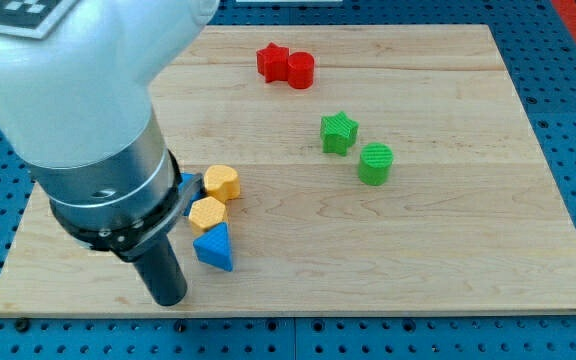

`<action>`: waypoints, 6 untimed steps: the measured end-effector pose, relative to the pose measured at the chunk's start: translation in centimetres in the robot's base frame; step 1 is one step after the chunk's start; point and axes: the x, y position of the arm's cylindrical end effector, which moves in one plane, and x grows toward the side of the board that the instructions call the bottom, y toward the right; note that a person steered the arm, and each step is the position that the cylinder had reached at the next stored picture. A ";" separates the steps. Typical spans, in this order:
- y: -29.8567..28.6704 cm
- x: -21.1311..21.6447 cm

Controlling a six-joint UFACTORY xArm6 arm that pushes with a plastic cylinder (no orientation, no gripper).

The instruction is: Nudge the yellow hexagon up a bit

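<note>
Jaws cannot be told; my tip (169, 299) beside blue triangle (215, 247), two yellow blocks (221, 182) (208, 213) above

No readable text; only a black-and-white marker fragment (28, 12) atop the arm

The arm enters from the view's top left, its wide white housing narrowing to a metallic collar and then a straight dark rod. The rod slants down toward the view's bottom, and my tip (170, 299) sits low at left.

Hexagon (221, 182) above triangle (215, 246)
</note>
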 end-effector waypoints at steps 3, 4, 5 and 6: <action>5.8 -3.7; 1.2 -3.2; -0.6 -5.4; 0.4 -6.0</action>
